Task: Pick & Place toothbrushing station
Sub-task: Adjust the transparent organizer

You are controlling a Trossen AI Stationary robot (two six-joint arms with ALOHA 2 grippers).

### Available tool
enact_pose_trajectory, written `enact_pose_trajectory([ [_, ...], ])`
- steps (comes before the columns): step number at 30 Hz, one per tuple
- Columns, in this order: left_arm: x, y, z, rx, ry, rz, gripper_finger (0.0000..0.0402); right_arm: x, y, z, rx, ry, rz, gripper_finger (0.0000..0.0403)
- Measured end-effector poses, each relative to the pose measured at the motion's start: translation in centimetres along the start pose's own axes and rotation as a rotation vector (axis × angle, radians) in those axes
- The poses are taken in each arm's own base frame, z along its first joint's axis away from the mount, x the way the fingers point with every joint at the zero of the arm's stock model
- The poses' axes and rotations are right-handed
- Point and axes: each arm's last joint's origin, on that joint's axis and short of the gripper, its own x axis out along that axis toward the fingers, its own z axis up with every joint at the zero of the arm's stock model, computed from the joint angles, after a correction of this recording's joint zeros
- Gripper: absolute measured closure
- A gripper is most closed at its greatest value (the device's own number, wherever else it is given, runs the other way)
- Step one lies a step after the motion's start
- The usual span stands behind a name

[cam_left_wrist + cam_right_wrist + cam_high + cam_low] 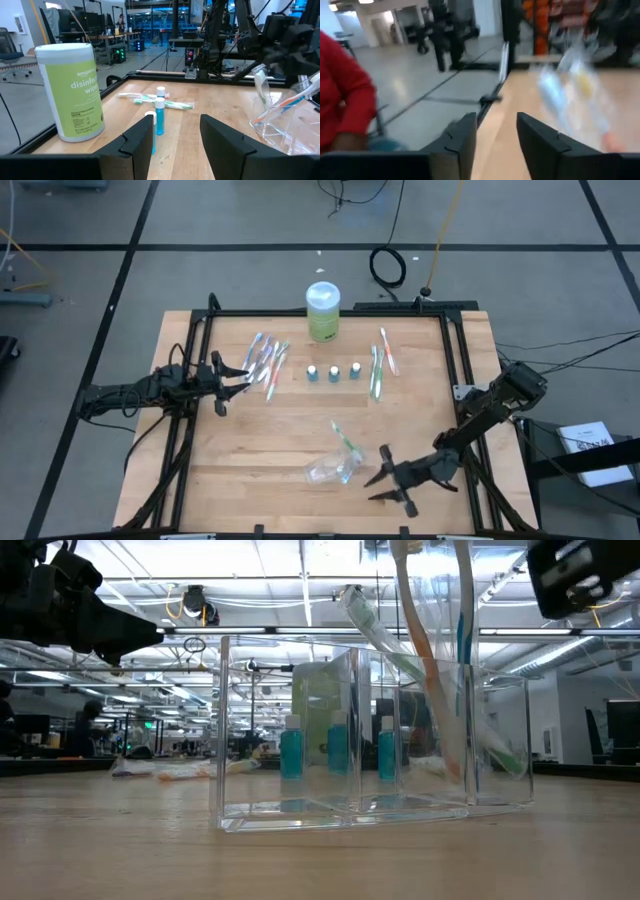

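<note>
The small clear plastic cup (328,468) lies in the lower middle of the high view, on the pale wooden surface (250,440), with a couple of thin toothbrushes (347,442) sticking out of it toward the upper left. From table height the same holder (370,730) fills the middle of the frame as a clear divided box, with a white-and-orange brush (420,650) and a blue one leaning out of its right part; that division cannot be made out from above.

My right hand (392,476) is moving just right of the cup, apart from it, fingers partly open and grasping nothing. My left hand (233,377) waits at the left side of the surface, also partly open and empty, next to a loose fan of white, blue, green and pink toothbrushes (266,362).

Three tiny blue-and-white tubes (333,371) stand in a row at the upper middle, and a second bunch of brushes (380,362) lies to their right. Behind the tubes stands a pale green wipes canister with a white lid (322,311); only my left wrist view shows its label (80,87), reading "disinfect" and "wipes".

My right wrist view is blurred; a person's red sleeve (345,100) shows at its left edge.
</note>
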Motion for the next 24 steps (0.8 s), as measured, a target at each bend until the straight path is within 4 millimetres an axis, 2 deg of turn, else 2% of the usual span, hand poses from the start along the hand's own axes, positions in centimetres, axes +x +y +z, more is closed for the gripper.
enact_pose_trajectory([
  [4,0.0,0.0,0.0,0.0,0.0,0.0,0.0236,0.8,-0.3,-1.2,0.033,0.171,-0.087,0.0341],
  [7,0.0,0.0,0.0,0.0,0.0,0.0,0.0236,2.8,-0.2,-1.7,0.018,0.228,-0.082,0.039],
  [12,0.0,0.0,0.0,0.0,0.0,0.0,0.0236,6.5,0.8,-1.7,-0.084,0.285,-0.07,0.04],
  [18,0.0,0.0,0.0,0.0,-0.001,0.0,0.0236,10.2,0.5,-0.7,-0.201,0.448,-0.146,0.0402],
  [24,0.0,0.0,0.0,0.0,0.0,0.0,0.0236,11.6,-0.5,-0.7,-0.257,0.512,-0.176,0.0402],
])
